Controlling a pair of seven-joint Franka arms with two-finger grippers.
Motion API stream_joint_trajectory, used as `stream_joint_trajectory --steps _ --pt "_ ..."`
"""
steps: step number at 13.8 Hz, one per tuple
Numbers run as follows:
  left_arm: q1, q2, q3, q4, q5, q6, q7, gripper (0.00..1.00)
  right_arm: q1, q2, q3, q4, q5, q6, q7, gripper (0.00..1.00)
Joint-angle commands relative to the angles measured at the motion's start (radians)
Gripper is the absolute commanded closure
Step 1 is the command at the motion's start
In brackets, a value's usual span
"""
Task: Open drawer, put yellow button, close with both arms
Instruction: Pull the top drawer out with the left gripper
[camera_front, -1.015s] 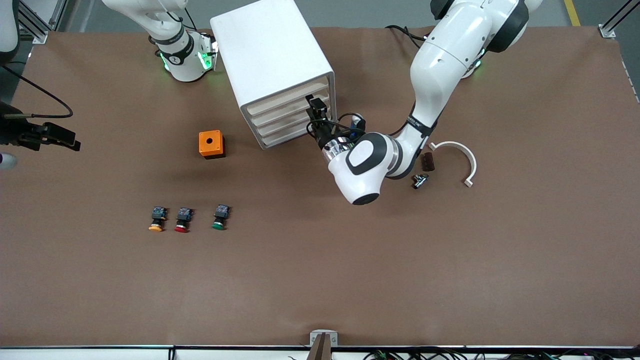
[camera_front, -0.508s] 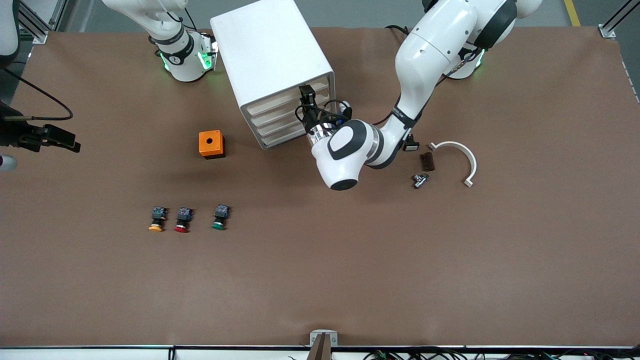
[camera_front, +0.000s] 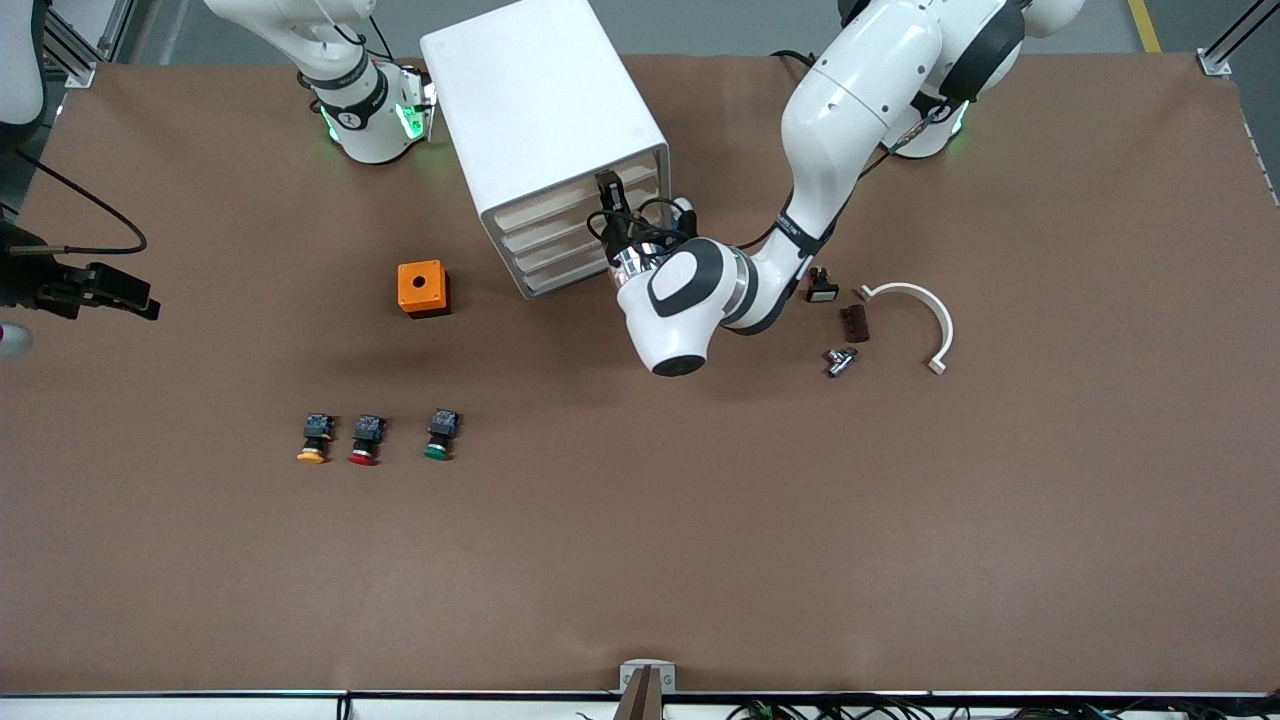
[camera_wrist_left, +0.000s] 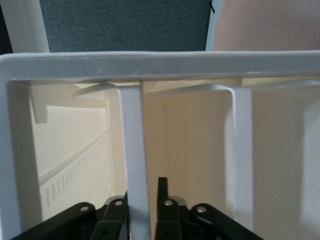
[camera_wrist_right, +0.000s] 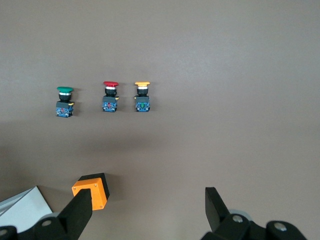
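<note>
Cataloguing, largest first. Desk (camera_front: 700, 560): brown, carries everything. Cabinet (camera_front: 545, 130): white, four drawers shut; the drawer (camera_front: 570, 200), topmost, unopened. Left end effector (camera_front: 610, 205): at the top drawer's front, fingers (camera_wrist_left: 117, 217) narrowly straddling its upright handle bar, closed on it or nearly so. Right end effector (camera_wrist_right: 150, 210): spread wide, holding nothing, waiting over the desk's right-arm end. Orange box (camera_front: 422, 288): beside the cabinet. Yellow button (camera_front: 314, 438): nearer the camera, beside the red-capped button (camera_front: 366, 440). Step: opening; next, judged, a straight outward pull.

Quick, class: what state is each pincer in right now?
Left pincer: closed on the top drawer's handle.
Right pincer: open, holding nothing.
</note>
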Motion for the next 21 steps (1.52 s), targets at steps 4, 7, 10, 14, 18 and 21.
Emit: stream_joint_trajectory --steps 4,7,10,14,18,21 --pt "0.078 0.009 0.005 0.015 -0.042 -0.009 -0.036 0.86 -0.008 0.012 0.007 0.021 0.007 0.003 -0.002 0.00" --pt "0.126 0.009 0.005 0.017 -0.043 -0.009 -0.036 0.88 -0.008 0.012 0.007 0.021 0.007 0.008 0.000 0.00" --pt "0.177 0.011 0.007 0.018 -0.043 -0.009 -0.036 0.88 -0.008 0.010 0.007 0.020 0.011 0.011 0.010 0.00" --pt "0.230 0.017 0.008 0.022 -0.043 -0.009 -0.036 0.88 -0.001 0.036 0.007 0.009 0.010 0.043 0.012 0.00" --pt "0.273 0.017 0.010 0.029 -0.043 -0.009 -0.030 0.86 0.005 0.093 0.008 0.008 0.010 0.092 0.012 0.00" --pt "0.289 0.017 0.013 0.029 -0.040 -0.009 -0.028 0.83 0.011 0.109 0.008 -0.054 0.010 0.184 0.013 0.00"
